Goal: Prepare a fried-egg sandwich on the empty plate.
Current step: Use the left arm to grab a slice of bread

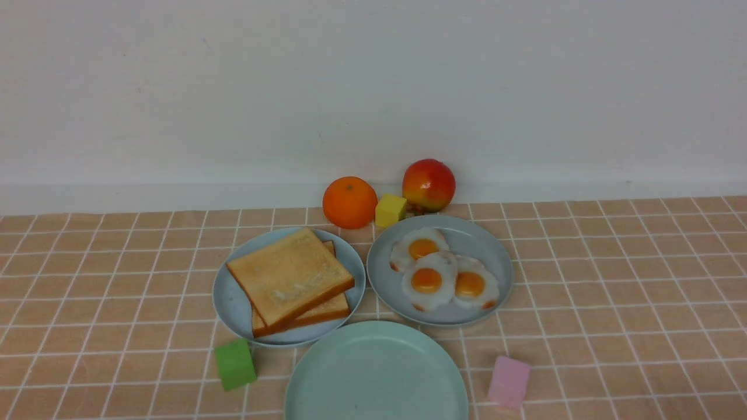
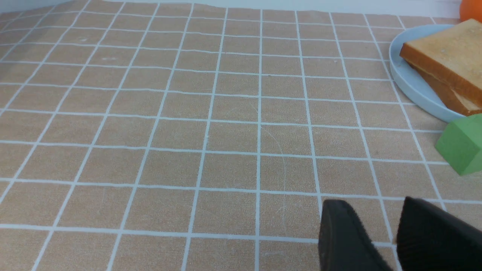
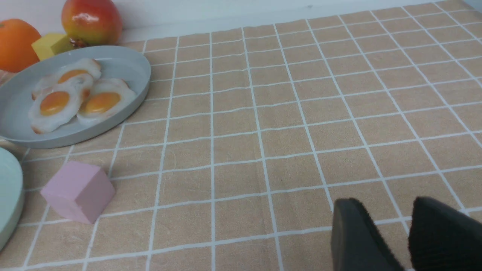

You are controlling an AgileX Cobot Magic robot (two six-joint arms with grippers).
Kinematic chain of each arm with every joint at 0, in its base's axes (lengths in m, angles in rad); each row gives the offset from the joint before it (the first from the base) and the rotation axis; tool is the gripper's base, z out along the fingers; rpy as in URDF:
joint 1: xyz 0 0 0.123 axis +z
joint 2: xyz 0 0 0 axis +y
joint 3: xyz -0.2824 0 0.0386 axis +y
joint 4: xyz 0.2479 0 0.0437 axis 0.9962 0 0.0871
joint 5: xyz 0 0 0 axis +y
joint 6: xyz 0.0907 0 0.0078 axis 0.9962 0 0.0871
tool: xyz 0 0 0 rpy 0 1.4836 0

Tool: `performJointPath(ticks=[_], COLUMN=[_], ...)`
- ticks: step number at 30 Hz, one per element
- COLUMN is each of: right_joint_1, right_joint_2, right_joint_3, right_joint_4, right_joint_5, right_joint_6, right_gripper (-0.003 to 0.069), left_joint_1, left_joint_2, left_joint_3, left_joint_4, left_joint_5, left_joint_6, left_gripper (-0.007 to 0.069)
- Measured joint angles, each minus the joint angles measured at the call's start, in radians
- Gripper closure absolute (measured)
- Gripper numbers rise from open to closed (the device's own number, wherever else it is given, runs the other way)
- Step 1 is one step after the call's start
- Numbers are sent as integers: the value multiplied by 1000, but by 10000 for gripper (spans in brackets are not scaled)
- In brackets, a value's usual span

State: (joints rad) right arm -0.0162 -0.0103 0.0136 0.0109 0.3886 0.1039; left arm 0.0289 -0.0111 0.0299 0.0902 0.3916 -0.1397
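Observation:
The empty mint-green plate (image 1: 376, 373) lies at the table's front centre; its edge (image 3: 7, 195) shows in the right wrist view. Two toast slices (image 1: 289, 280) are stacked on a sky-blue plate (image 1: 230, 303) behind it to the left. Three fried eggs (image 1: 429, 280) lie on a grey-blue plate (image 1: 484, 245) behind it to the right. My left gripper (image 2: 372, 205) is open over bare cloth, well short of the toast (image 2: 448, 56). Open too, my right gripper (image 3: 384, 203) hovers over bare cloth away from the eggs (image 3: 56, 103). Neither gripper shows in the front view.
A green cube (image 1: 234, 364) sits left of the mint plate and a pink cube (image 1: 509, 381) right of it. An orange (image 1: 349, 202), a yellow cube (image 1: 390, 210) and an apple (image 1: 428, 184) stand by the back wall. A checked tan cloth covers the table.

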Motion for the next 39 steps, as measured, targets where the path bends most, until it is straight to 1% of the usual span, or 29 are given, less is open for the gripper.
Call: performJointPath(ticks=[36, 39], right_joint_1=[0, 0], right_joint_2=[0, 0], right_joint_3=[0, 0], right_joint_4=[-11, -11], right_joint_5=[0, 0], right_joint_6=[0, 0], right_gripper=[419, 419], left_joint_1=[0, 0], left_joint_2=[0, 0], left_joint_3=[0, 0], left_joint_4=[0, 17], left_joint_5=[-1, -1], left_joint_6=[0, 0], left_gripper=[386, 386])
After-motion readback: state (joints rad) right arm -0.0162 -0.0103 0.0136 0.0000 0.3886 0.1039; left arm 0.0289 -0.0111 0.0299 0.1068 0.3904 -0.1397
